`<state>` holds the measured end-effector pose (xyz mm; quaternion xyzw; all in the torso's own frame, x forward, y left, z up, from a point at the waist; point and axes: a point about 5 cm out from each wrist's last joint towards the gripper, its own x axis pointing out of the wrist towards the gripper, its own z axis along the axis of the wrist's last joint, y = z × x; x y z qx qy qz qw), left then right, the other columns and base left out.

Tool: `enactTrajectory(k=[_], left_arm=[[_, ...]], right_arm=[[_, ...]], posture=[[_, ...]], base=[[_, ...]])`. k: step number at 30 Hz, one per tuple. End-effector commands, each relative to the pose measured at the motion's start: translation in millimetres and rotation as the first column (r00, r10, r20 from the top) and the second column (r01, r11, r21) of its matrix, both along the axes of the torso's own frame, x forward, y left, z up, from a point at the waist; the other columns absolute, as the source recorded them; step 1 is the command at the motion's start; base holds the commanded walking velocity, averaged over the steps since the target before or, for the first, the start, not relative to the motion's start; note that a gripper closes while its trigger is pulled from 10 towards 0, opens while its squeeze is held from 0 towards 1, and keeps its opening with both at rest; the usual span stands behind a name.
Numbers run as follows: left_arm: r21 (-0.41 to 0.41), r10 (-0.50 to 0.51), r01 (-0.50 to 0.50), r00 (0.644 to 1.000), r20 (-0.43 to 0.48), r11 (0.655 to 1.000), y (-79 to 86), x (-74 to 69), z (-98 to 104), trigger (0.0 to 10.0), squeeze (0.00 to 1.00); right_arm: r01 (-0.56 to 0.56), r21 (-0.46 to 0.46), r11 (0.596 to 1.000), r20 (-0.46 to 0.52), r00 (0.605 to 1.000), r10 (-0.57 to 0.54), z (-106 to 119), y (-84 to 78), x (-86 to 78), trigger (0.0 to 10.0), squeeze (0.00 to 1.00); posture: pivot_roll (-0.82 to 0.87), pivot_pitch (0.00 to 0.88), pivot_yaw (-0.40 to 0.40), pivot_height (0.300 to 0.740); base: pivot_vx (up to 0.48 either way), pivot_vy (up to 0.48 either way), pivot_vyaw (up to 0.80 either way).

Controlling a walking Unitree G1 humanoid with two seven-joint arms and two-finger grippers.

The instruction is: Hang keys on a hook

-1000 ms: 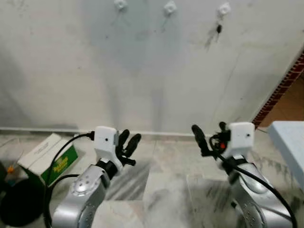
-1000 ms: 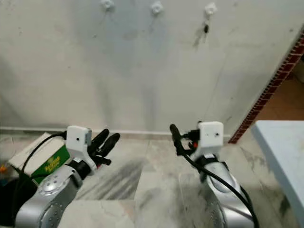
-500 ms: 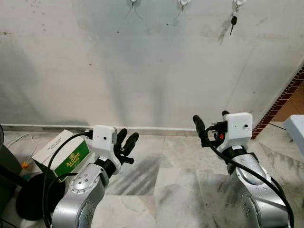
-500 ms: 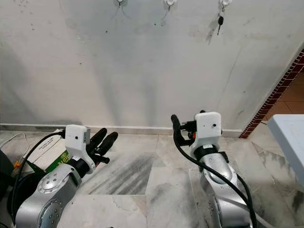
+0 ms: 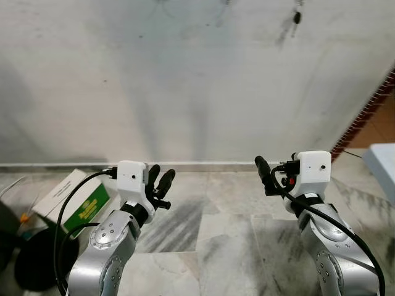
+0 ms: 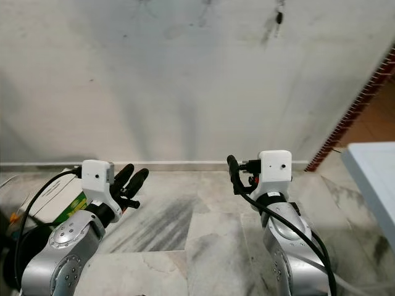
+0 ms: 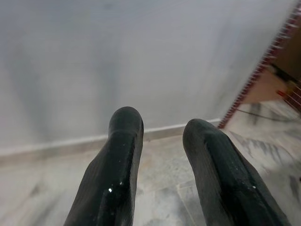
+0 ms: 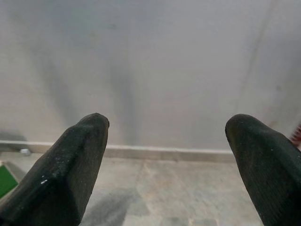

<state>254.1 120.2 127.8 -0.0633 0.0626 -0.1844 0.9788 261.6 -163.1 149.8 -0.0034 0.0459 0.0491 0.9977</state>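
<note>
The keys (image 5: pixel 297 17) hang as a small dark blur high on the far wall (image 5: pixel 197 92), up at the right. The right gripper (image 8: pixel 169 141) is high above the floor (image 5: pixel 228 234) with its fingers spread wide and holding nothing. The left gripper (image 7: pixel 162 136) is just as high, its fingers a narrow gap apart and empty, near a green-and-white box (image 5: pixel 74 200) at far left.

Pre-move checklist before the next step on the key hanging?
1. Key up on the wall: ok, dark key high up; its hook is cut off by the frame edge.
2. Left gripper holding nothing: ok, fingers slightly apart.
3. Right gripper holding nothing: ok, fingers wide apart.
4. Both grippers just above table height, away from the wall: ok.
5. Box on the floor by the left arm: cannot tell clearance.
</note>
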Motion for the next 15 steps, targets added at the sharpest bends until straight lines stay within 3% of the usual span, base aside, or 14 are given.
enactTrajectory(k=[1, 15], left_arm=[[0.015, -0.009, 0.009, 1.000, 0.008, 1.000, -0.2, 0.6, -0.8, 10.0, 0.00], [-0.025, -0.043, 0.043, 0.999, -0.014, 0.999, -3.2, 2.1, -2.6, 10.0, 0.00]], right_arm=[[0.014, 0.004, 1.000, -0.003, 1.000, -0.014, 1.4, -2.7, -0.8, 10.0, 0.00], [0.019, 0.002, 1.000, -0.005, 1.000, -0.019, 2.2, -3.9, 1.4, 10.0, 0.00]], posture=[[-0.09, 0.097, 0.011, 0.740], [-0.09, 0.086, 0.009, 0.740]], base=[[0.000, 0.000, -0.77], [0.000, 0.000, -0.77]])
